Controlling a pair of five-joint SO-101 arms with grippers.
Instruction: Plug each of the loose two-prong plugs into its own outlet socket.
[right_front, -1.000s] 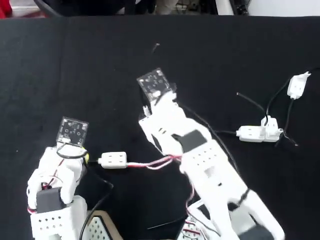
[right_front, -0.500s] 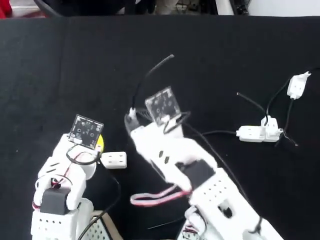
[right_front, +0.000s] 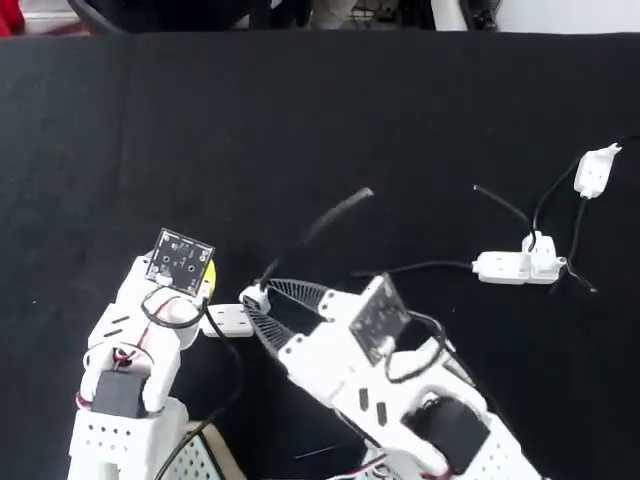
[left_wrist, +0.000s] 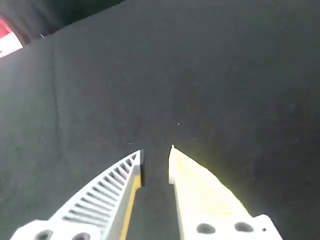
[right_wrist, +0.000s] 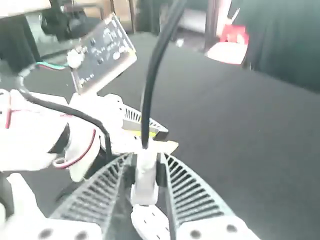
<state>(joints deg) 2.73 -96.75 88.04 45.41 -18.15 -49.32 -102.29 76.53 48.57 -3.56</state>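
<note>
On the black bench (right_front: 300, 120), my right tool (right_wrist: 145, 157) pinches a white plug (right_wrist: 145, 180) well above the outlet socket (right_front: 225, 318), not yet lined up to push in, while my left tool (left_wrist: 155, 155) sits narrow and empty beside it.

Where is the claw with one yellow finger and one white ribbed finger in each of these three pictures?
High view: the left gripper is left of centre, yellow finger peeking from under a square dark circuit board.
Left wrist view: up close, pointing over the black cloth.
Right wrist view: beyond the right gripper, which grips a white plug on a black cord.
Shared landmark: that circuit board, just behind it.
</note>
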